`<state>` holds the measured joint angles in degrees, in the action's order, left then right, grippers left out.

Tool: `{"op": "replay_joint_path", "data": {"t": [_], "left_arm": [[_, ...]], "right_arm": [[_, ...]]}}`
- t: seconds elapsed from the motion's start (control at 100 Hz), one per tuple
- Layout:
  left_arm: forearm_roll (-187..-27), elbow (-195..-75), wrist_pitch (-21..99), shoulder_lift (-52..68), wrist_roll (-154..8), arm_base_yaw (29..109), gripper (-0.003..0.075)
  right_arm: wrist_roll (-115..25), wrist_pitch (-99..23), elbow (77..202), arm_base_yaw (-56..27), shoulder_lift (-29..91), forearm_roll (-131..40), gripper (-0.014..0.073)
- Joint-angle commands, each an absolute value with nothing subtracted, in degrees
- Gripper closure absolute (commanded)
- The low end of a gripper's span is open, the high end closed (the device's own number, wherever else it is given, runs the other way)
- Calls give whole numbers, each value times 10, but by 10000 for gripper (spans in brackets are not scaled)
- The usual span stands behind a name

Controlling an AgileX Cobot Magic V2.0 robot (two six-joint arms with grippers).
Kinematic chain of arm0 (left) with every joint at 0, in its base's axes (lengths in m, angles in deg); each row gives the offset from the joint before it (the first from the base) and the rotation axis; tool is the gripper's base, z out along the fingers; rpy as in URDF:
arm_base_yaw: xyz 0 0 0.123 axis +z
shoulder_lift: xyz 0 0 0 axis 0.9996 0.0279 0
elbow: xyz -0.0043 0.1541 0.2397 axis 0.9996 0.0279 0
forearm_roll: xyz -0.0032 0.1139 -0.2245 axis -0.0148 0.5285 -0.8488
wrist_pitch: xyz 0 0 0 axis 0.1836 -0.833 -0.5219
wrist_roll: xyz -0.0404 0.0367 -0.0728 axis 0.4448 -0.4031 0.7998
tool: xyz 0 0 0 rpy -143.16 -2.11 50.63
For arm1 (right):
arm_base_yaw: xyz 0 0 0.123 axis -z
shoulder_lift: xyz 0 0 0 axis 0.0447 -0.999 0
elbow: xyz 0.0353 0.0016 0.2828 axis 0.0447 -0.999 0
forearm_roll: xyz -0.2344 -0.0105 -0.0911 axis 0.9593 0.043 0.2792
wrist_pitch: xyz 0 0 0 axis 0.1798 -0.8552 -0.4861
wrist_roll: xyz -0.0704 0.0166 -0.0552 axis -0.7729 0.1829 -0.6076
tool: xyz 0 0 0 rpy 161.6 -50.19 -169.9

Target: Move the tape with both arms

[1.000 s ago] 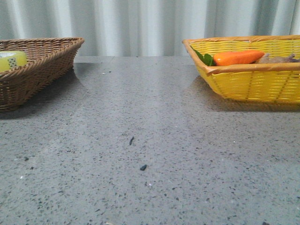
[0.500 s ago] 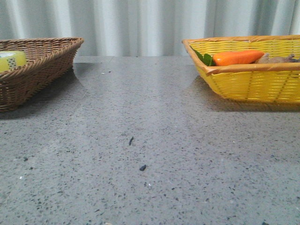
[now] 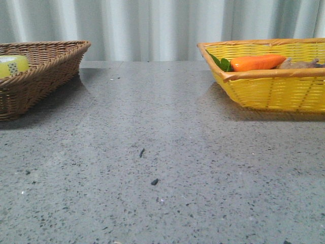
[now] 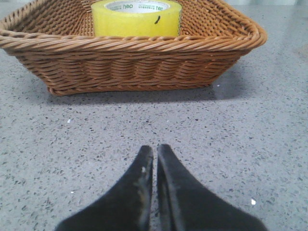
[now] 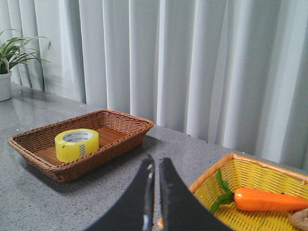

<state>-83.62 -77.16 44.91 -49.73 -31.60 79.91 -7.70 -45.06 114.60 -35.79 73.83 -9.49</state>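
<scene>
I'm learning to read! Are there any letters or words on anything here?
"hep": green letters on the whitish top face of the tape, partly cut off by the picture's edge, so maybe not the whole word.
More print on the tape's face in the right wrist view: too small to read.
Nothing else has writing.

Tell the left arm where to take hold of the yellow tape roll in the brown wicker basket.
Grip the yellow tape roll from above: one finger in its open core, one on the outer wall. It lies flat, and the brown wicker basket's rim blocks any sideways approach.

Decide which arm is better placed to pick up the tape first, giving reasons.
Probably the left. Its gripper faces the brown basket holding the tape directly; the right gripper sits above the yellow basket, farther off.
</scene>
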Motion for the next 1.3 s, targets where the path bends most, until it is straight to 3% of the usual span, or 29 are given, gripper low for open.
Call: {"op": "replay_joint_path", "data": {"t": [0.0,0.22,0.44,0.53,0.92,1.29], "left_arm": [[-844,-767,419,-514,-311,801,741],[-844,-767,419,-513,-311,801,741],[-844,-767,419,-513,-311,801,741],[-844,-767,419,-513,-311,801,741],[-844,-767,419,-513,-311,801,741],[-844,-767,419,-513,-311,801,741]], "right_arm": [[-80,-406,1151,-356,734,-84,635],[-80,-400,1020,-277,775,-77,635],[-80,-200,820,-105,827,-152,635],[-80,-189,773,-51,844,-152,635],[-80,-432,775,37,910,-171,635],[-80,-429,775,37,910,-171,635]]}}
